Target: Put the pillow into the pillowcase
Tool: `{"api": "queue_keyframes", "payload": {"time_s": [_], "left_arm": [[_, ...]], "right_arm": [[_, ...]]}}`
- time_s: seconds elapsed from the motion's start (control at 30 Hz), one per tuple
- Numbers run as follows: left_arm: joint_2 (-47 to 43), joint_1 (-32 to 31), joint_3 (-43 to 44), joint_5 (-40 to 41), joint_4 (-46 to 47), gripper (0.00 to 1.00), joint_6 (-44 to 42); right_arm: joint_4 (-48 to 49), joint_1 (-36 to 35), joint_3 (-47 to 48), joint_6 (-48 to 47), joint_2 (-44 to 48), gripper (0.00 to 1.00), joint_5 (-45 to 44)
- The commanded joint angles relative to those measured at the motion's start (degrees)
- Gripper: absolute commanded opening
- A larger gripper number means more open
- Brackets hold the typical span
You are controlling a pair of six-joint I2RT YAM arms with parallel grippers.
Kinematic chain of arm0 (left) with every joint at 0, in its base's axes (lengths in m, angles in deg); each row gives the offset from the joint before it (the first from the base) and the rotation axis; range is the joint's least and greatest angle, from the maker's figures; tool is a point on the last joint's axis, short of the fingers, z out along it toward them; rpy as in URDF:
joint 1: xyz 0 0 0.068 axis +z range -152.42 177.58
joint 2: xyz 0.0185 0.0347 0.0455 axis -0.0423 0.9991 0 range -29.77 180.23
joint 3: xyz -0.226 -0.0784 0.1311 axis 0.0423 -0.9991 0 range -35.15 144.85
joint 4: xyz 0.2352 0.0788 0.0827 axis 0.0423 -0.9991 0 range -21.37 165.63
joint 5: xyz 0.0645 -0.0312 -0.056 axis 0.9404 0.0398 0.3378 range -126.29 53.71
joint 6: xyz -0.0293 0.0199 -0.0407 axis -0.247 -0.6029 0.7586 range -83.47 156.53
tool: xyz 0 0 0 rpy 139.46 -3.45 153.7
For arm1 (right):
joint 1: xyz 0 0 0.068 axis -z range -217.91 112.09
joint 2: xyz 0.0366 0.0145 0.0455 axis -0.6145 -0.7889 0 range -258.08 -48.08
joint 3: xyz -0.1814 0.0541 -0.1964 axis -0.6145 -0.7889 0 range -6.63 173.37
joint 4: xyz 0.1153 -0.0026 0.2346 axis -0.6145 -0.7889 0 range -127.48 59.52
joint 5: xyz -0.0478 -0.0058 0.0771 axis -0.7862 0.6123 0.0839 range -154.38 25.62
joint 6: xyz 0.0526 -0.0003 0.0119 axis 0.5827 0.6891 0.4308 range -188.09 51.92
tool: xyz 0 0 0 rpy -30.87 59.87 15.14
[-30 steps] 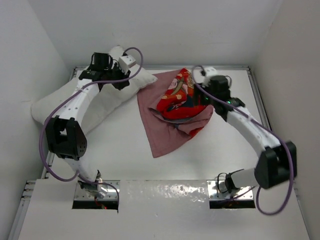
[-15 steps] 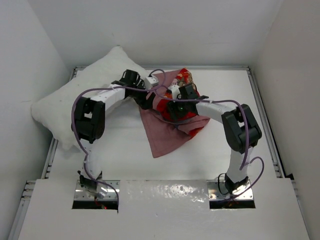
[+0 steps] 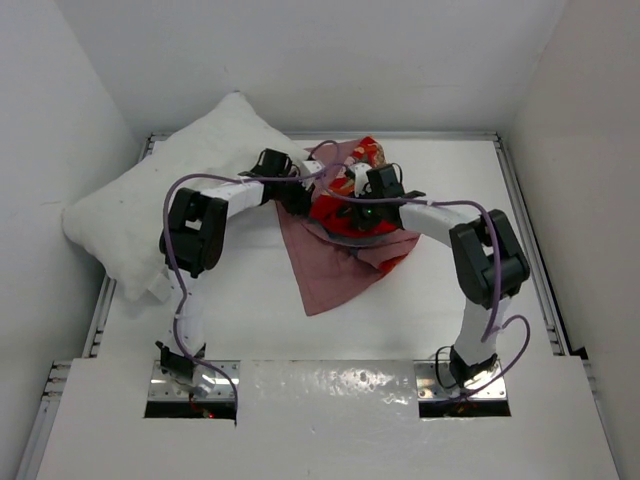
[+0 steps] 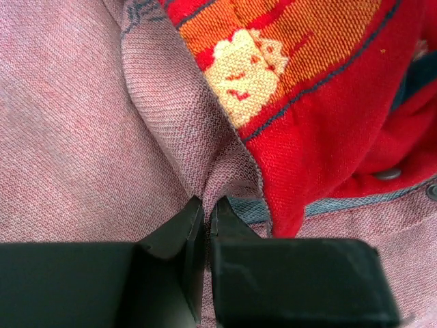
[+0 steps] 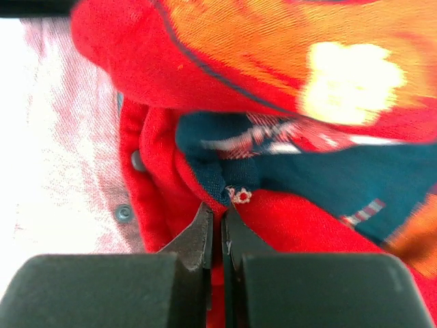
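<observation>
1. Top cam: I've got the pillow [image 3: 150,195] lying far-left on the table [image 3: 250,310]. Its long side is slanted and its left edge is against the side wall, all of it outside the case.
   - The pillowcase [image 3: 335,270] is a crumpled heap at centre-far, just beside the pillow's right corner. The dull pink inside is turned out w/ a point toward me, and the red print is bunched on top.
   - Both arms fold in over the heap: L gripper [image 3: 300,200] at its left edge, R gripper [image 3: 352,205] on the red part.
   - I can't judge either finger gap from up here.
   - Purple cables [image 3: 167,240] loop off both arms.
2. L wrist cam: the L gripper [image 4: 205,208] has its fingers [image 4: 171,239] almost together, only a thin slit between them. A fold of the pillowcase's [image 4: 68,123] pink weave is nipped at the tips.
   - Red-orange print w/ a cream patch fills the upper right.
   - Snap studs [image 4: 387,174] sit near the right edge.
3. R wrist cam: the R gripper [image 5: 217,219] fingers [image 5: 194,239] are likewise nearly closed. The tips pinch a red edge of the pillowcase [image 5: 273,82] right by a small flower motif.
   - A dark teal patch lies just right of the tips, w/ orange and a cream blob above.
   - Two studs show on the left, by the pink lining.
</observation>
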Motion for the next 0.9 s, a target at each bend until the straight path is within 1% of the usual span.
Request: {"api": "queue_keyframes", "payload": {"time_s": [0.0, 0.07, 0.1, 0.13, 0.17, 0.2, 0.27, 0.3, 0.33, 0.37, 0.4, 0.47, 0.5, 0.57, 0.6, 0.67, 0.7, 0.73, 0.8, 0.83, 0.87], "left_arm": [[-0.2, 0.4, 3.9, -1.9, 2.7, 0.00, 3.1], [-0.5, 1.9, 8.0, -2.9, 1.7, 0.00, 5.4], [-0.7, 2.3, 10.1, -3.9, 1.6, 0.00, 6.5], [-0.9, 2.5, 15.1, -3.9, 1.7, 0.00, 8.0], [-0.8, 2.6, 17.8, -3.8, 1.7, 0.00, 8.2], [-0.7, 2.5, 23.5, -4.2, 3.1, 0.00, 9.1], [-0.4, 2.4, 28.7, -4.5, 6.7, 0.00, 12.6], [-0.2, 2.2, 31.3, -4.8, 11.5, 0.00, 16.8], [-0.1, 1.9, 36.0, -5.2, 13.6, 0.00, 18.7], [0.3, 1.6, 38.4, -6.6, 17.2, 0.00, 20.1], [0.3, 1.3, 43.0, -7.0, 21.1, 0.00, 22.9], [0.3, 0.6, 46.9, -8.2, 25.1, 0.00, 26.4], [-0.1, 0.6, 49.7, -9.3, 29.5, 0.00, 30.2], [-0.7, 0.5, 52.4, -10.3, 32.7, 0.00, 33.8], [-0.9, 0.5, 55.1, -10.9, 35.1, 0.00, 35.8], [-1.5, 0.5, 57.4, -12.6, 38.5, 0.00, 37.5], [-1.6, 0.5, 58.4, -13.4, 39.9, 0.00, 40.0], [-1.8, 0.5, 58.4, -14.7, 40.9, 0.00, 41.0], [-1.8, 0.0, 56.9, -18.6, 39.8, 0.00, 41.4], [-2.0, -0.3, 55.5, -19.2, 37.6, 0.00, 40.6], [-2.3, -0.4, 53.6, -18.8, 32.3, 0.00, 39.7]], "right_arm": [[1.7, 3.1, 0.6, 4.4, 7.3, 0.00, -1.7], [1.2, 8.4, 1.1, 7.4, 9.9, 0.00, -1.4], [1.1, 12.8, 1.6, 10.6, 10.9, 0.00, -1.1], [1.1, 15.0, 2.2, 12.1, 11.8, 0.00, -1.3], [1.1, 17.2, 3.0, 13.2, 13.8, 0.00, -2.0], [0.3, 20.5, 6.1, 14.6, 15.6, 0.00, -5.1], [-1.5, 22.6, 11.0, 14.7, 17.2, 0.00, -9.5], [-3.6, 23.0, 17.1, 12.4, 17.9, 0.00, -13.3], [-4.6, 23.0, 20.5, 11.1, 18.7, 0.00, -14.7], [-5.8, 23.0, 26.3, 9.5, 20.2, 0.00, -15.5], [-6.2, 22.8, 28.7, 9.2, 21.2, 0.00, -16.1], [-6.0, 22.8, 31.8, 8.9, 23.8, 0.00, -16.3], [-4.2, 22.5, 32.0, 8.2, 27.6, 0.00, -16.3], [0.2, 22.2, 30.4, 6.6, 32.2, 0.00, -16.9], [1.7, 22.2, 28.0, 6.1, 36.9, 0.00, -16.9], [4.7, 22.1, 25.5, 4.8, 41.2, 0.00, -17.0], [5.1, 22.1, 24.8, 4.4, 44.4, 0.00, -17.0], [5.3, 22.1, 24.1, 4.2, 45.7, 0.00, -17.1], [5.3, 22.1, 21.1, 4.9, 48.0, 0.00, -17.5], [5.0, 22.1, 19.6, 5.5, 48.3, 0.00, -17.6], [3.4, 22.1, 16.5, 7.8, 48.1, 0.00, -17.5]]}}
